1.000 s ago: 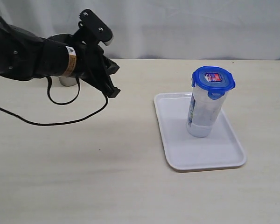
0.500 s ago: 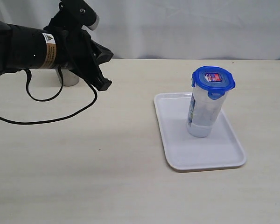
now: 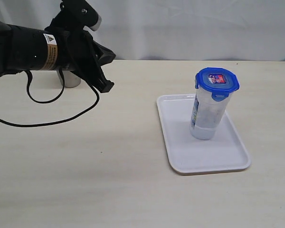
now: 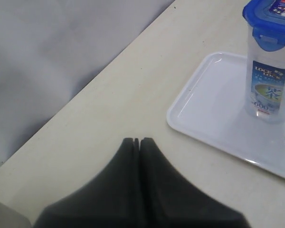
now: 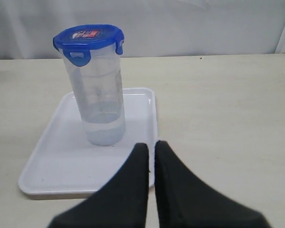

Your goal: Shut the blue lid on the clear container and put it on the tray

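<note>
The clear container (image 3: 208, 114) stands upright on the white tray (image 3: 180, 156) with the blue lid (image 3: 217, 80) seated on its rim. The left wrist view shows the same container (image 4: 268, 90), lid (image 4: 270, 14) and tray (image 4: 209, 114); so does the right wrist view, with container (image 5: 99, 99), lid (image 5: 89, 37) and tray (image 5: 52, 166). My left gripper (image 3: 107, 88) hangs shut and empty above the table at the back left, well away from the tray, its fingers (image 4: 137, 140) pressed together. My right gripper (image 5: 151, 145) is shut and empty, well above the table and away from the tray; it is out of the exterior view.
A steel cup (image 3: 71, 80) stands at the back left, mostly hidden behind my left arm. A black cable (image 3: 52, 123) loops from that arm onto the table. A white curtain backs the table.
From a second ago my left arm lifted and drew back to the left; over the last half second it has held still. Container, lid and tray have not moved.
</note>
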Action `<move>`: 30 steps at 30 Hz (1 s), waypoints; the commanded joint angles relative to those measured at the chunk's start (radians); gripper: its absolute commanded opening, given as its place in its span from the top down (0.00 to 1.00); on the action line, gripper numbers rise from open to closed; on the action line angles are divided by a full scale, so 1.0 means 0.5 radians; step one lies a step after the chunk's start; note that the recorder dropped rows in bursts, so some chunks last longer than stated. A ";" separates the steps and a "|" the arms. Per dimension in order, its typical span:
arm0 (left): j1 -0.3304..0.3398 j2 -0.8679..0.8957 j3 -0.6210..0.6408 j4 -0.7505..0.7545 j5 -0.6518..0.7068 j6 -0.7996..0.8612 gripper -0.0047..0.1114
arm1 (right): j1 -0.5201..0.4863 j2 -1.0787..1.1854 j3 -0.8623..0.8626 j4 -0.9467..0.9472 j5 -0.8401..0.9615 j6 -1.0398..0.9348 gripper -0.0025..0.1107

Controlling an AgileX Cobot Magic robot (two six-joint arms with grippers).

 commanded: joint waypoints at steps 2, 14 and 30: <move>-0.002 -0.019 0.007 0.000 -0.001 -0.013 0.96 | 0.000 -0.010 0.003 -0.108 0.002 -0.001 0.94; -0.002 -0.019 0.007 0.000 0.004 -0.013 0.96 | -0.141 -0.010 0.003 -0.118 -0.016 -0.077 0.94; -0.002 -0.019 0.007 0.000 0.001 -0.013 0.96 | -0.146 -0.010 0.003 0.133 -0.005 -0.077 0.94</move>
